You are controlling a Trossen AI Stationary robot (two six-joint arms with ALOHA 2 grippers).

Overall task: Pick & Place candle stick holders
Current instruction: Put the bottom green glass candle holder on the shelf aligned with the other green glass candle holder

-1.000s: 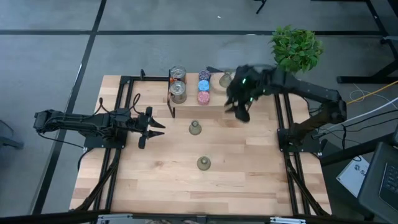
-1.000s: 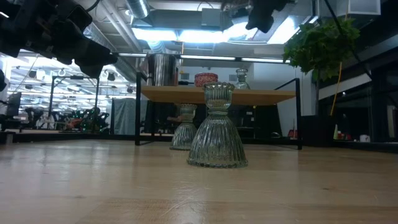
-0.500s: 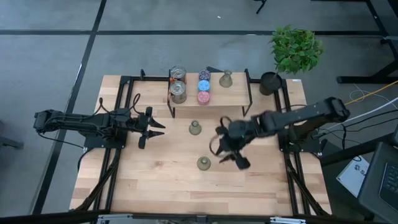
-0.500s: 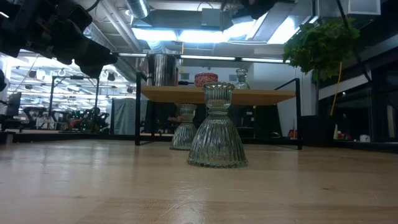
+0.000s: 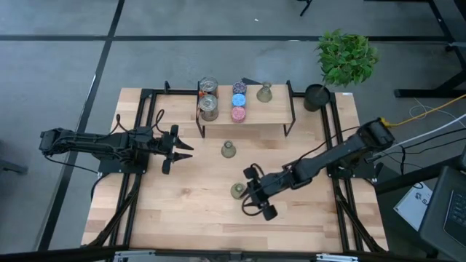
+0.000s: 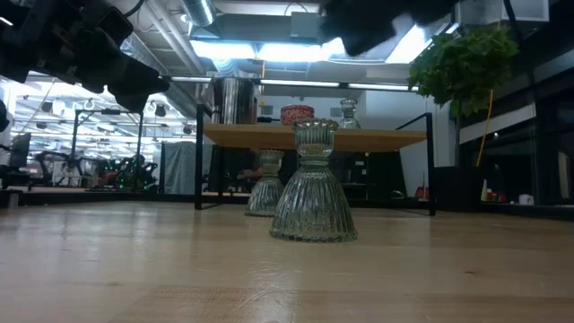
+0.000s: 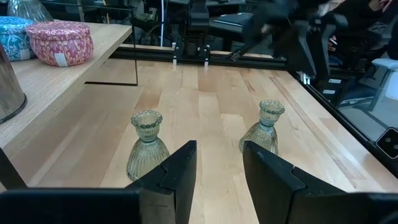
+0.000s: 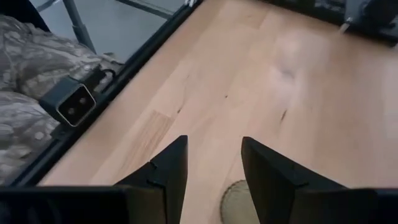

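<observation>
Two silvery cans (image 5: 208, 97), the purple, blue and pink round holders (image 5: 239, 100) and one olive-green vase-shaped holder (image 5: 264, 92) stand on the raised shelf (image 5: 273, 120). Two more vase holders stand upright on their bases on the table: one at mid-table (image 5: 228, 149) and one nearer (image 5: 238, 191). My right gripper (image 5: 251, 193) is open and hovers just above and to the right of the nearer vase, whose rim (image 8: 239, 202) shows between its fingers. My left gripper (image 5: 178, 149) is open and empty at the table's left, facing both vases (image 7: 146, 143) (image 7: 264, 127).
A black pot with a green plant (image 5: 346, 54) stands at the far right corner. The black shelf frame (image 5: 291, 109) rises along the far side. Bare wood (image 5: 182, 211) lies along the near edge.
My right gripper has swung from beside the shelf at the far right toward the table's near edge and left. It now hovers over the nearer vase holder. The holders have not moved.
</observation>
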